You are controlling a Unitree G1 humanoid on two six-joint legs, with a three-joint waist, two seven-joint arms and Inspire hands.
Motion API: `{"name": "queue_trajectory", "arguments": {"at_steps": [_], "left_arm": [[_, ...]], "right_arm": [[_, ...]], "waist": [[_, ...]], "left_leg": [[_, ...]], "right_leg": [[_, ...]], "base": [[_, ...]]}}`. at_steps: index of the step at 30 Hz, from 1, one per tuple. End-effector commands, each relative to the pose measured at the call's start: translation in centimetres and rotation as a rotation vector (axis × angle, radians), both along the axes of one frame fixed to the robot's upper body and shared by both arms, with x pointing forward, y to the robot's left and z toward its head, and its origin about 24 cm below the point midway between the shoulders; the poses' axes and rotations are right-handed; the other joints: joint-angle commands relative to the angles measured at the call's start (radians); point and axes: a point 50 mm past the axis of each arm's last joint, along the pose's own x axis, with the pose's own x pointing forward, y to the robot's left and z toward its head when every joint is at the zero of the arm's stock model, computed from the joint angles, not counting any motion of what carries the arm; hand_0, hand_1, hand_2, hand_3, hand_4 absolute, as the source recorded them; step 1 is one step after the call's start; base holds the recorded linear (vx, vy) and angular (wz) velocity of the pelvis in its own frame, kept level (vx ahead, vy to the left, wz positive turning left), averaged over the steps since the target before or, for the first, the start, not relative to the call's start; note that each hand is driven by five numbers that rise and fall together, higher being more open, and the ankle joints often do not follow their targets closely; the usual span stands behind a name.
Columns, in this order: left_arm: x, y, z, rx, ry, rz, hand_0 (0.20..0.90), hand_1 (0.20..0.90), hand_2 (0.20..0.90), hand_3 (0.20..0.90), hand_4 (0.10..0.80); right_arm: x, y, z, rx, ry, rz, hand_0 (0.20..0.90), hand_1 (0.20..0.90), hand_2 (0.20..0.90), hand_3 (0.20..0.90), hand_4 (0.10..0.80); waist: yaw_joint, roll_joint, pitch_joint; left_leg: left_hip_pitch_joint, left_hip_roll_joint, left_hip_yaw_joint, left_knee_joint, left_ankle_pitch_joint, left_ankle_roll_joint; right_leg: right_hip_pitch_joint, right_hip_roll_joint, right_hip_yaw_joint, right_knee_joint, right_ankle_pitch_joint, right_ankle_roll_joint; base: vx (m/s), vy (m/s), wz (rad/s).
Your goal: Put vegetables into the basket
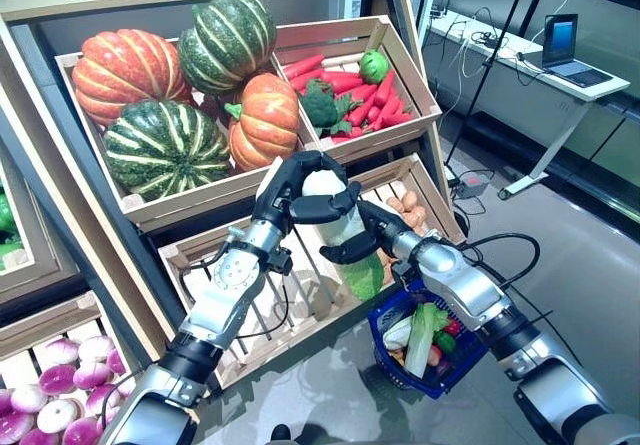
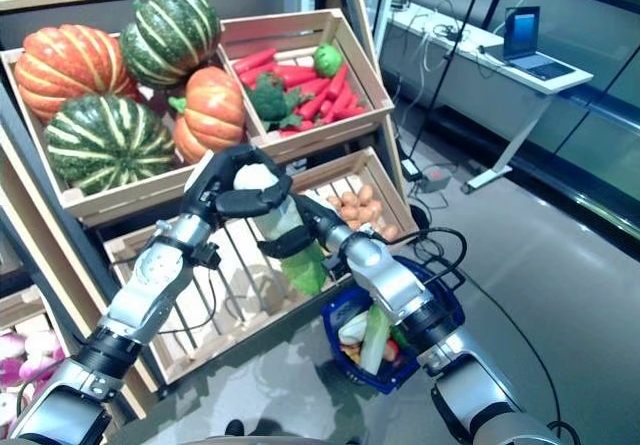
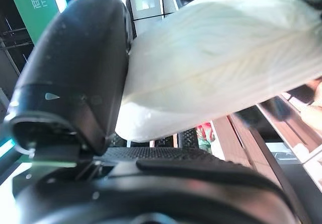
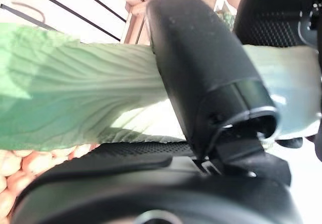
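A long cabbage (image 1: 362,273) with a white base and green leaf end is held in the air in front of the stand's lower crate, just above and left of the blue basket (image 1: 386,314) on the floor. My left hand (image 1: 290,190) is curled round its white base (image 3: 226,58). My right hand (image 1: 375,233) is curled round its middle, with the thumb (image 4: 201,73) across the pale green leaves (image 4: 75,103). In the basket lie a pale green leafy stalk (image 1: 422,335) and small red and green vegetables.
The wooden stand (image 1: 130,205) with its slanted crates rises close behind both hands. A white desk (image 1: 540,60) with a laptop stands at the back right, with a power strip (image 1: 470,182) on the grey floor beside it.
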Motion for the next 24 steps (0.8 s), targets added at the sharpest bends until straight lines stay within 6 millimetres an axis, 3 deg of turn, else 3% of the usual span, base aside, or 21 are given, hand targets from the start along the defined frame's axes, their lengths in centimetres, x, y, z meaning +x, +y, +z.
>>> {"name": "queue_trajectory", "arguments": {"at_steps": [1, 12, 13, 14, 15, 24], "left_arm": [[-2.6, -6.1, 8.9, -0.317, -0.383, -0.349, 0.300, 0.300, 0.300, 0.300, 0.400], [-2.4, -5.9, 8.8, -0.303, -0.379, -0.323, 0.300, 0.300, 0.300, 0.300, 0.400], [-2.4, -5.9, 8.7, -0.300, -0.375, -0.316, 0.507, 0.507, 0.507, 0.507, 0.538], [-2.3, -5.7, 8.5, -0.291, -0.362, -0.308, 0.841, 0.841, 0.841, 0.841, 0.761], [-2.2, -5.6, 8.3, -0.276, -0.348, -0.299, 0.900, 0.900, 0.900, 0.900, 0.800], [-1.2, -3.5, 5.9, -0.101, -0.260, -0.217, 0.900, 0.900, 0.900, 0.900, 0.800]], "right_arm": [[2.3, 1.9, 4.0, 0.052, -0.113, 0.012, 0.300, 0.300, 0.300, 0.300, 0.400], [2.4, 1.2, 3.8, 0.023, -0.139, -0.016, 0.300, 0.300, 0.300, 0.300, 0.400], [2.4, 1.1, 3.7, 0.018, -0.141, -0.019, 0.300, 0.300, 0.300, 0.300, 0.400], [2.4, 0.8, 3.6, 0.014, -0.136, -0.026, 0.300, 0.300, 0.300, 0.300, 0.400], [2.4, 0.3, 3.3, 0.011, -0.129, -0.041, 0.300, 0.300, 0.300, 0.300, 0.400], [2.2, -2.6, 2.0, 0.001, -0.084, -0.116, 0.300, 0.300, 0.300, 0.300, 0.400]], "waist": [[0.020, 0.014, -0.096], [0.016, 0.017, -0.092], [0.016, 0.017, -0.092], [0.015, 0.017, -0.093], [0.016, 0.016, -0.093], [0.014, 0.016, -0.090]], "left_leg": [[0.029, 0.028, 0.016, 0.001, -0.108, -0.028], [0.030, 0.027, 0.014, 0.001, -0.109, -0.028], [0.030, 0.027, 0.015, 0.001, -0.109, -0.028], [0.032, 0.027, 0.015, 0.001, -0.110, -0.028], [0.032, 0.027, 0.015, 0.001, -0.111, -0.028], [0.027, 0.027, 0.024, 0.001, -0.108, -0.025]], "right_leg": [[-0.018, -0.032, 0.008, 0.011, 0.012, -0.014], [-0.017, -0.032, 0.013, 0.012, 0.009, -0.015], [-0.017, -0.032, 0.013, 0.012, 0.009, -0.015], [-0.015, -0.032, 0.013, 0.011, 0.009, -0.014], [-0.015, -0.033, 0.011, 0.010, 0.009, -0.014], [-0.025, -0.033, 0.009, 0.009, 0.014, -0.011]], "base": [[0.000, 0.000, 0.00], [0.000, 0.000, 0.00], [0.000, 0.000, 0.00], [0.000, 0.000, 0.00], [0.000, 0.000, 0.00], [0.000, 0.000, 0.00]]}}
